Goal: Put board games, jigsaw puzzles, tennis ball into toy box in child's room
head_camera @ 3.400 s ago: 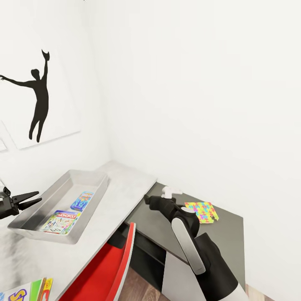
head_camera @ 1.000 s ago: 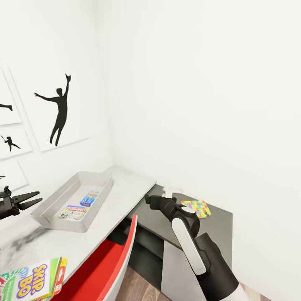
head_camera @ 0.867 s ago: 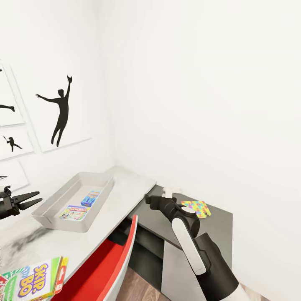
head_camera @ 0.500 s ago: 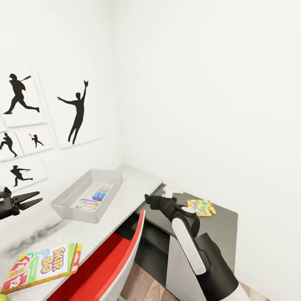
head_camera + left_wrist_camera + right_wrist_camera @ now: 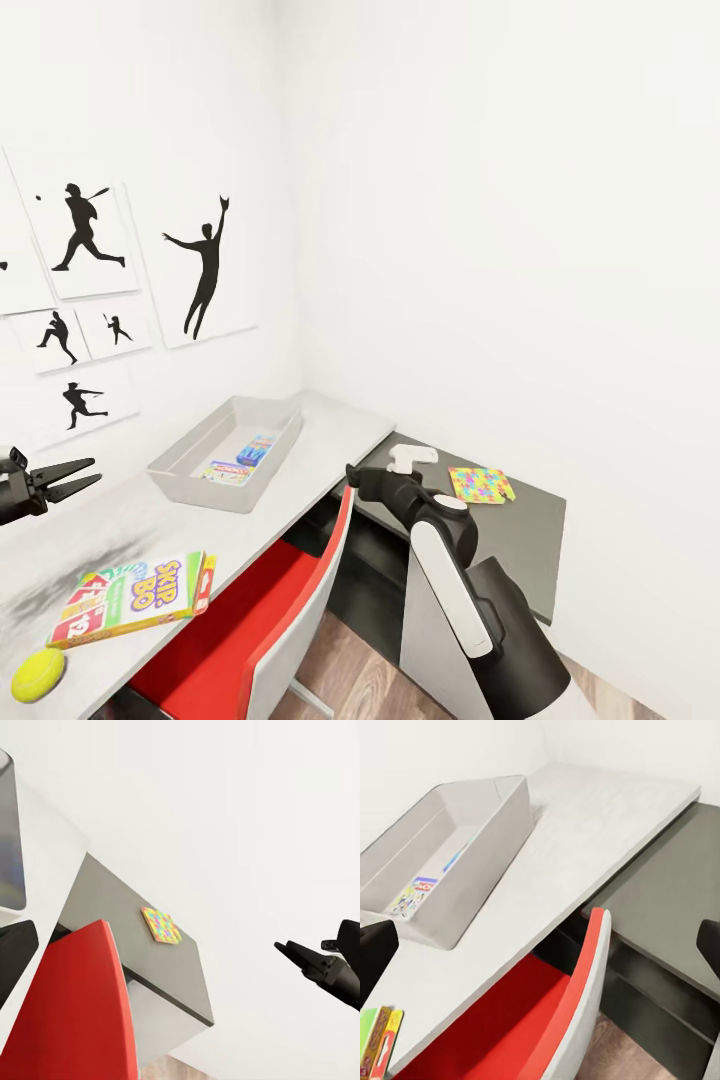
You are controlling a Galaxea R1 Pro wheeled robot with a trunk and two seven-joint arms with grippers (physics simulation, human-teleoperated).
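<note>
Toy box (image 5: 228, 455), a shallow pale grey bin, sits on the long white bench (image 5: 330, 440) with its long side pointing toward the corner. Two small game cartons lie inside. The head view shows a green Skip-Bo carton (image 5: 140, 596) and a yellow-green ball (image 5: 38, 674); the left wrist view shows a bright jigsaw square (image 5: 161, 925). The left gripper (image 5: 72, 478) is spread wide and empty. The right gripper (image 5: 352, 473) is empty too.

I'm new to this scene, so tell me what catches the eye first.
The red chair pushed up to the pale desk stands out most, with black baseball-player prints on the white wall above. On the desk, a grey bin holds two game boxes; nearer lie a Skip-Bo box and a yellow-green ball. A bright jigsaw square lies on the lower dark shelf.
</note>
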